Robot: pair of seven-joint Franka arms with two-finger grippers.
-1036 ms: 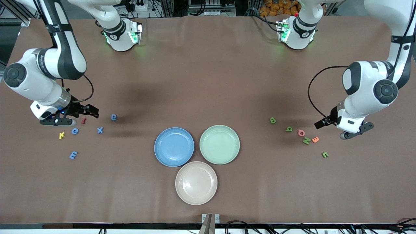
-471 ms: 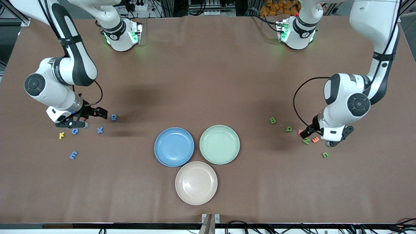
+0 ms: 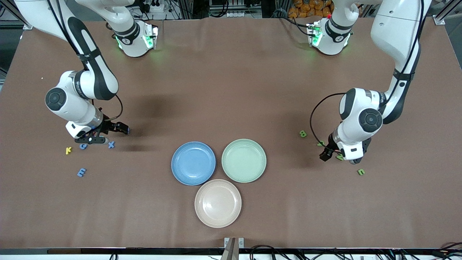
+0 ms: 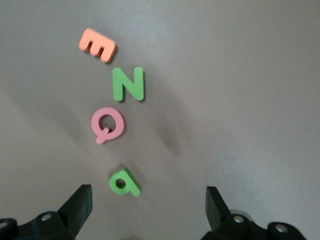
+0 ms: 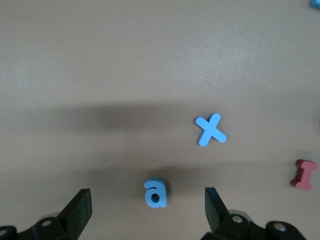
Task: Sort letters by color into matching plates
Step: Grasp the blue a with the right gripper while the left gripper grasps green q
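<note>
On the tabletop [image 3: 231, 90] the blue plate [image 3: 193, 163] and green plate [image 3: 244, 160] lie side by side, while my right fingers [image 5: 147, 212] stand open over a blue letter a [image 5: 155, 192], my left fingers [image 4: 148, 210] open over a green letter [image 4: 124, 182].

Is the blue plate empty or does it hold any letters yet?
Empty: the blue plate shows only bare blue surface, with no letter in it.
</note>
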